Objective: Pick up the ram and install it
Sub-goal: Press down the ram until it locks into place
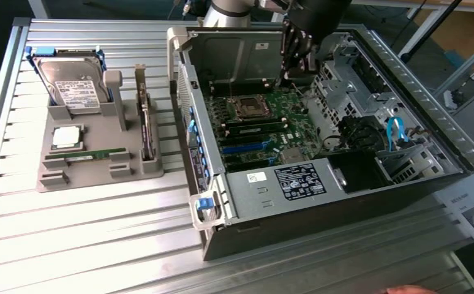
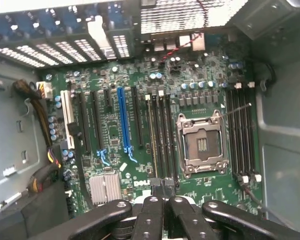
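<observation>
The ram (image 1: 84,156), a thin, light, rigid but fragile board, lies on edge in the grey holder (image 1: 98,174) beside the computer case (image 1: 319,208), best gripped across its long edges, while the gripper (image 2: 165,200), fingers pressed together and empty, hovers over the motherboard (image 2: 140,135).

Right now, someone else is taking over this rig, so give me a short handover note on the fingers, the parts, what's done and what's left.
Gripper: fingers shut, holding nothing, hovering inside the open computer case above the motherboard.
Ram: lying in the grey parts holder outside the case, on the exterior view's left, beside the processor chip.
Done: nothing visible; the ram is not picked up.
Left: pick up the ram and seat it in a memory slot.
</observation>
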`<state>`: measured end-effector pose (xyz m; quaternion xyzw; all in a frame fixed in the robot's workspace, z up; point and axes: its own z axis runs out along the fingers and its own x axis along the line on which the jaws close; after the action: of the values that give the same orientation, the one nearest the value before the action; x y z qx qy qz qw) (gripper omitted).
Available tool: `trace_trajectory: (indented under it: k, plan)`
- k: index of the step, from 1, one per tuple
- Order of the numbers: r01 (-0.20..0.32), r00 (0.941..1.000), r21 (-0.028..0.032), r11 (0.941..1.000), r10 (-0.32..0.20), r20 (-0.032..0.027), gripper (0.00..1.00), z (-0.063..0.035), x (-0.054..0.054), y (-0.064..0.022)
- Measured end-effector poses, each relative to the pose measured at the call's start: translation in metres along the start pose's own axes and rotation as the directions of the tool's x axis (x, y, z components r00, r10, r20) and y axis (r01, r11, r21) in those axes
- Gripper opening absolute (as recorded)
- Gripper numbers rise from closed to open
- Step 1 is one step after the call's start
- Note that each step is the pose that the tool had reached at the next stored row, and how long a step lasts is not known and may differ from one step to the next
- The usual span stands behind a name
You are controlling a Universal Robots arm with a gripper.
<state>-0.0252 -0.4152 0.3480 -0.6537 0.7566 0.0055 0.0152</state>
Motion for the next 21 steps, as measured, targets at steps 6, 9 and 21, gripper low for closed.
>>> trace_trajectory:
  k: [6, 9, 21]
  plan:
    - [-0.099, 0.995, 0.0031, 0.995, 0.099, -0.001, 0.1, 0.0, 0.0, 0.0]
    - [-0.147, 0.9892, 0.0045, 0.9892, 0.147, -0.0013, 0.1, 0.0, 0.0, 0.0]
    - [-0.342, 0.9398, 0.011, 0.9398, 0.342, -0.0021, 0.1, 0.0, 0.0, 0.0]
